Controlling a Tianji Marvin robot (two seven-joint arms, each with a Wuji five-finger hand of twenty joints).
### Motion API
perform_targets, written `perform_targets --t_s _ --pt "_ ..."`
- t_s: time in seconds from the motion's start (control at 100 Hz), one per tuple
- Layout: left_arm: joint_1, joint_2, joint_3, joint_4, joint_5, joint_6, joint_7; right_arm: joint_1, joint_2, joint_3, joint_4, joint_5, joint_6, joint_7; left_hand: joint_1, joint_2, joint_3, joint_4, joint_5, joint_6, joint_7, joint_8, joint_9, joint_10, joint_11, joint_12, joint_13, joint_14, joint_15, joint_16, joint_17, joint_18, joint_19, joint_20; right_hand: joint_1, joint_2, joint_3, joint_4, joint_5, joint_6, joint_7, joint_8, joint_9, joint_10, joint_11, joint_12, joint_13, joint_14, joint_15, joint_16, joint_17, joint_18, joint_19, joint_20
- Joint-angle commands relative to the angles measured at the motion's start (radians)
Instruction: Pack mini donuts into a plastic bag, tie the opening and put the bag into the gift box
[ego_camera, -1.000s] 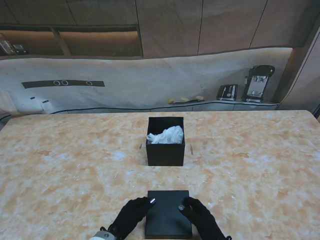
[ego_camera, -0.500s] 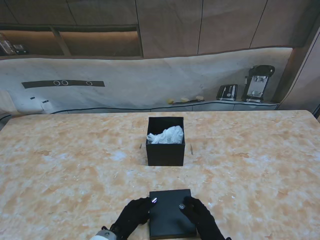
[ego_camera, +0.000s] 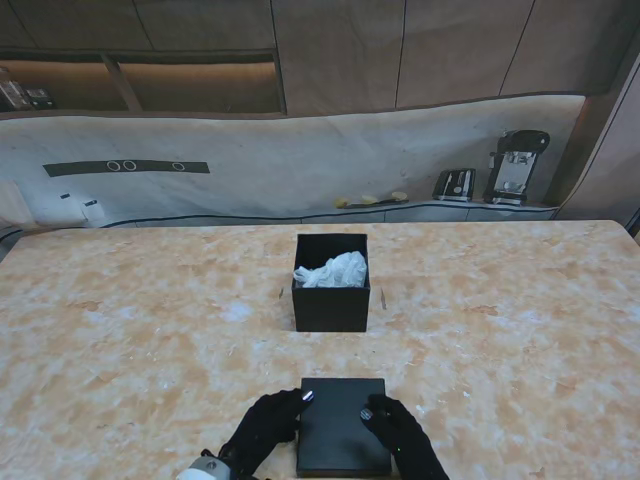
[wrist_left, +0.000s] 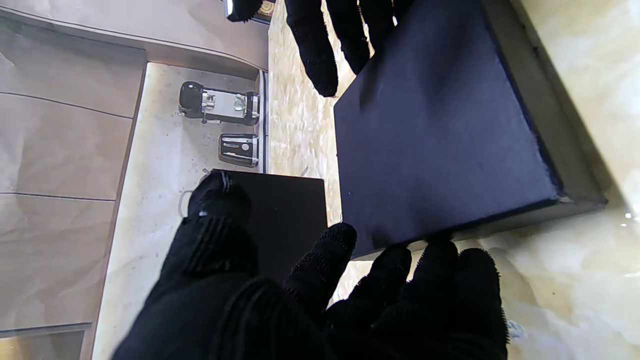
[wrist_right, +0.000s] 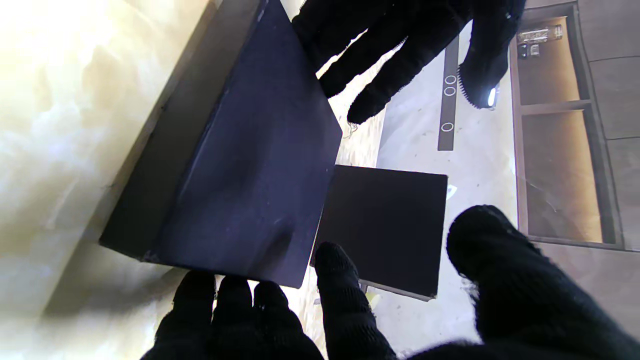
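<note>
The black gift box (ego_camera: 330, 308) stands open at the table's middle with the white plastic bag (ego_camera: 333, 270) bunched inside; no donuts can be made out. Its flat black lid (ego_camera: 343, 425) is close to me, pinched from both sides. My left hand (ego_camera: 268, 425) presses its fingers on the lid's left edge and my right hand (ego_camera: 400, 435) on the right edge. In the left wrist view the lid (wrist_left: 440, 130) hangs slightly off the table above its shadow, with the box (wrist_left: 290, 220) beyond. The right wrist view shows the lid (wrist_right: 250, 165) tilted and the box (wrist_right: 385, 225) behind it.
A marble-patterned table (ego_camera: 130, 340) stretches wide on both sides. Behind its far edge runs a counter with a coffee machine (ego_camera: 517, 165) and a toaster (ego_camera: 455, 183). A small thin item (ego_camera: 382, 297) lies just right of the box.
The lid has shifted slightly right and turned a little between my hands, its edges coming off the table. Both hands closed in on its sides. Box and bag have not moved.
</note>
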Motion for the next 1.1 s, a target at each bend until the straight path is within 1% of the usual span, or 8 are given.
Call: perform_targets --t_s 0.0,0.04,0.26,0.48,0.52,0.84,0.96,1.09 --pt "0.005 -0.006 0.012 -0.029 0.001 -0.014 -0.027 -0.018 -0.008 -0.016 -0.022 0.001 -0.014 0.031 0.018 0.031 -0.005 0.012 0.028 -0.005 -0.002 0.006 0.060 -0.103 0.088 0.032 0.036 -0.012 0.059 0.006 0.011 -0.031 0.003 -0.013 -0.022 -0.022 0.005 -0.045 -0.027 -0.019 0.015 -0.010 0.093 -0.083 0.120 0.007 0.026 -0.025 0.058 0.016 0.015 -0.007 -0.005 0.017" --pt "0.007 -0.006 0.012 -0.033 0.002 -0.016 -0.027 -0.021 -0.007 -0.016 -0.026 0.000 -0.018 0.031 0.019 0.031 -0.006 0.012 0.028 -0.005 -0.002 0.006 0.063 -0.096 0.089 0.032 0.036 -0.011 0.059 0.007 0.010 -0.031 0.003 -0.013 -0.022 -0.023 0.005 -0.045 -0.027 -0.019 0.016 -0.011 0.093 -0.082 0.120 0.007 0.026 -0.023 0.059 0.017 0.015 -0.006 -0.006 0.017" --pt "0.012 -0.004 0.007 -0.045 0.011 -0.028 -0.027 -0.035 -0.006 -0.014 -0.045 0.001 -0.036 0.028 0.023 0.030 -0.006 0.011 0.027 -0.007 -0.003 0.005 0.055 -0.103 0.086 0.030 0.030 -0.011 0.057 0.007 0.005 -0.032 0.000 -0.013 -0.023 -0.022 0.008 -0.046 -0.027 -0.016 0.020 -0.014 0.093 -0.083 0.122 0.008 0.026 -0.024 0.060 0.017 0.014 -0.006 -0.010 0.020" --pt "0.023 -0.003 -0.001 -0.067 0.021 -0.034 -0.023 -0.046 -0.003 -0.011 -0.067 0.000 -0.061 0.031 0.033 0.034 -0.006 0.010 0.030 -0.005 -0.002 0.005 0.055 -0.102 0.085 0.030 0.027 -0.010 0.056 0.007 0.000 -0.033 -0.001 -0.014 -0.024 -0.024 0.009 -0.046 -0.024 -0.010 0.022 -0.017 0.094 -0.082 0.127 0.010 0.026 -0.024 0.061 0.018 0.014 -0.006 -0.013 0.023" --pt "0.026 -0.003 -0.002 -0.073 0.022 -0.032 -0.022 -0.047 -0.003 -0.010 -0.072 0.001 -0.064 0.032 0.034 0.035 -0.006 0.010 0.031 -0.004 -0.002 0.005 0.059 -0.096 0.087 0.031 0.026 -0.009 0.056 0.008 -0.002 -0.033 -0.001 -0.014 -0.024 -0.022 0.010 -0.046 -0.022 -0.008 0.023 -0.018 0.094 -0.082 0.128 0.011 0.026 -0.025 0.061 0.018 0.014 -0.006 -0.013 0.023" --pt "0.016 -0.007 -0.002 -0.104 0.042 -0.036 0.002 -0.041 0.000 -0.016 -0.101 0.009 -0.091 0.037 0.043 0.040 -0.007 0.010 0.030 -0.004 -0.003 0.004 0.051 -0.104 0.086 0.031 0.020 -0.011 0.056 0.010 -0.010 -0.036 -0.001 -0.015 -0.025 -0.024 0.012 -0.047 -0.015 -0.002 0.022 -0.024 0.094 -0.082 0.134 0.014 0.026 -0.025 0.062 0.018 0.016 -0.005 -0.017 0.028" --pt "0.011 -0.008 0.000 -0.116 0.050 -0.042 0.008 -0.038 0.002 -0.014 -0.110 0.005 -0.110 0.042 0.049 0.043 -0.007 0.010 0.030 -0.004 -0.002 0.004 0.053 -0.100 0.087 0.031 0.021 -0.012 0.056 0.010 -0.010 -0.038 0.000 -0.015 -0.024 -0.024 0.013 -0.047 -0.012 0.001 0.021 -0.026 0.097 -0.081 0.139 0.016 0.029 -0.024 0.064 0.019 0.019 -0.002 -0.016 0.031" --pt "0.002 -0.014 0.008 -0.128 0.053 -0.050 0.035 -0.031 0.002 -0.015 -0.118 0.003 -0.127 0.041 0.054 0.043 -0.007 0.010 0.034 -0.004 -0.001 0.004 0.055 -0.101 0.087 0.030 0.021 -0.011 0.056 0.011 -0.011 -0.039 0.000 -0.014 -0.024 -0.025 0.014 -0.047 -0.009 0.001 0.021 -0.028 0.096 -0.082 0.147 0.019 0.030 -0.023 0.065 0.020 0.021 -0.002 -0.017 0.033"
